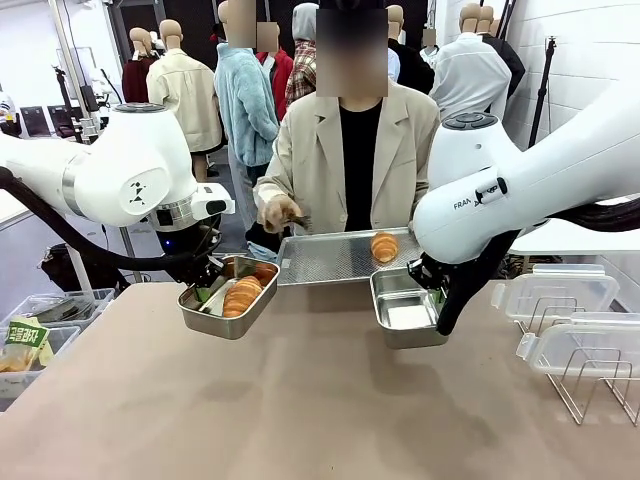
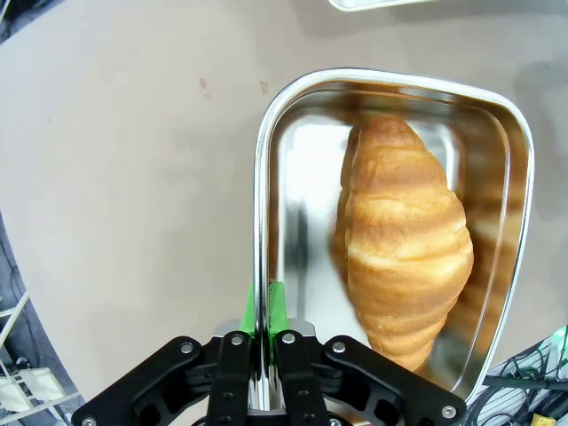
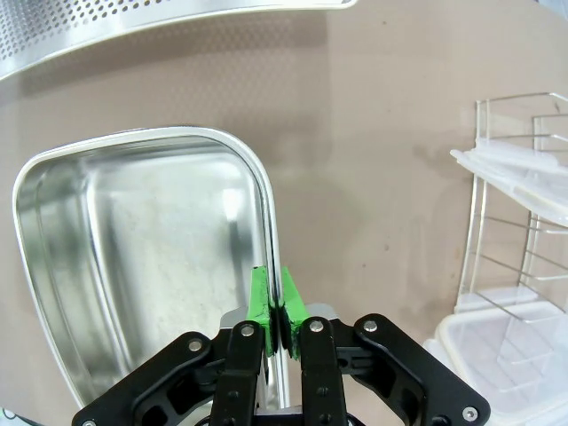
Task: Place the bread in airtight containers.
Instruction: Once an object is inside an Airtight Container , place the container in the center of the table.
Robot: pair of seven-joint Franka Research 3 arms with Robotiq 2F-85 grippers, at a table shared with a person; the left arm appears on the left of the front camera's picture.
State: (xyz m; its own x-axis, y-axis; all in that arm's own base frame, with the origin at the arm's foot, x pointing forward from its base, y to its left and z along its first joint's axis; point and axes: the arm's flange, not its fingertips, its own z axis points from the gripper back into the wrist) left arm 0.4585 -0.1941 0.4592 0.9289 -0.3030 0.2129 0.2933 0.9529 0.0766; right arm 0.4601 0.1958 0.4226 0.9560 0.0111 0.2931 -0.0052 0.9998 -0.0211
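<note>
Bread shows in two spots: one croissant (image 2: pixel 404 240) lies in the steel container (image 2: pixel 263 177) whose rim the left jaws pinch fully shut, holding it tilted over the table (image 1: pixel 300 420). The right jaws are likewise clamped tight on the rim of the second container (image 3: pixel 133 240), which is empty. Just beyond it the other croissant (image 1: pixel 384 247) rests on a perforated tray (image 1: pixel 325 258) by the person's hand (image 1: pixel 278 212), with clear lids (image 1: pixel 555 290) on a wire rack (image 1: pixel 590 385) at the robot's right.
</note>
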